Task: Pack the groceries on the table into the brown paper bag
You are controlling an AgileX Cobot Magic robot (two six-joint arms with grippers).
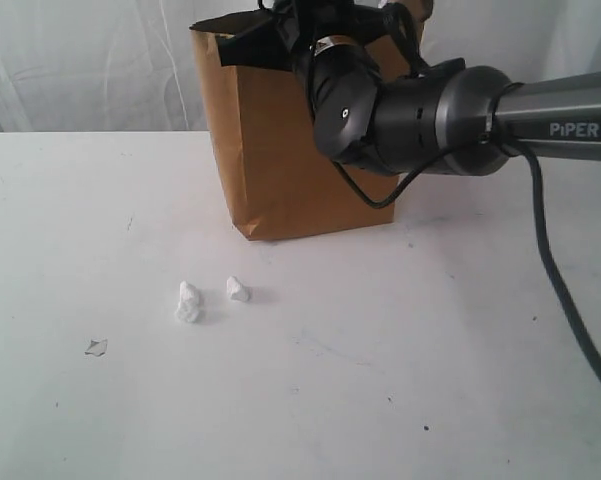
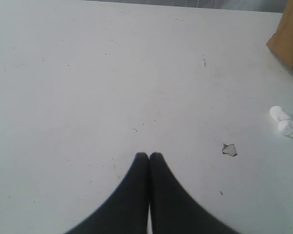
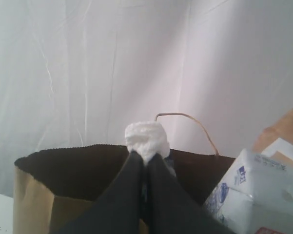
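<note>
Over the brown paper bag, the right gripper pinches a white lump to drop it in (left gripper closed, empty).

Setting: robot test bench in a lab-type room, not a home or a shop.

Evidence:
- Large flat white tabletop serves as a plain work surface, with faint scuffs, dark specks and one small chipped patch.
- White draped fabric backdrop hangs in loose folds across the whole rear edge of the table. The same cloth fills the right wrist view.
- Grey-and-black jointed robot arm, lettered "PIPER" on its tube, reaches in over the table. A loose black cable trails down from it.
- Tall upright brown paper bag stands on the tabletop close to the backdrop, staged like a trial set-up.
- Light is even and flat, with soft shadows.
</note>
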